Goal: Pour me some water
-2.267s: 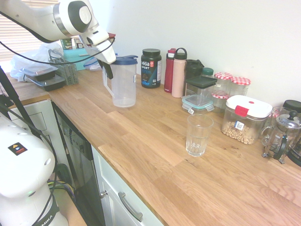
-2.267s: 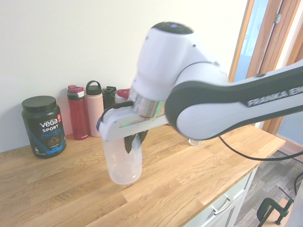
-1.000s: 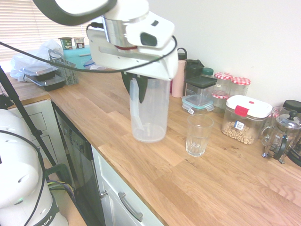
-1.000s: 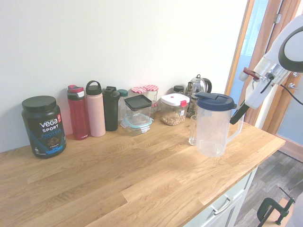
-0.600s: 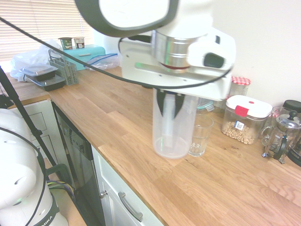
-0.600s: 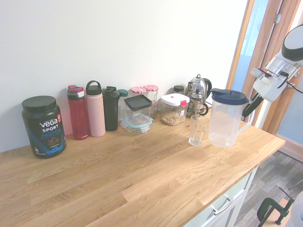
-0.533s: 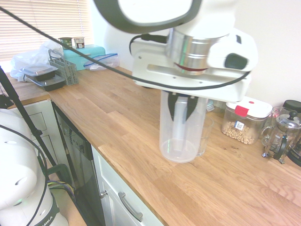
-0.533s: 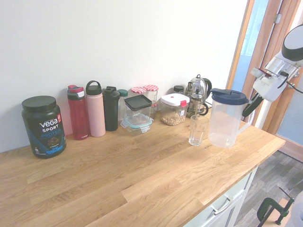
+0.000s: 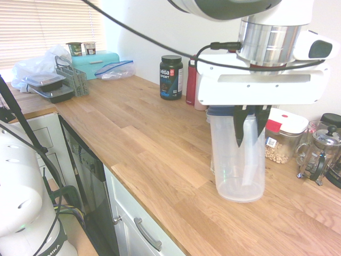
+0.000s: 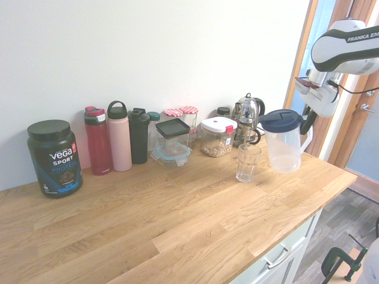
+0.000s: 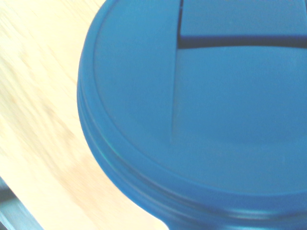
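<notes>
1. I have the pitcher (image 10: 283, 142) off the counter — clear plastic, upright, blue lid (image 11: 201, 105) on. It looks near empty, so I judge it light; thin walls may flex and feel slick.
2. The gripper (image 9: 248, 125) is clamped tight on the pitcher's handle, which is the stiffest place to hold; a grip out at the side means the body will want to swing when I tip it.
3. The drinking glass (image 10: 247, 163) stands just beside the pitcher on the wooden countertop (image 10: 177, 219) — fragile, tippable, so I judge no bumping.
4. Behind stand a cereal container (image 10: 218, 136), a French press (image 10: 246, 121) and bottles.
</notes>
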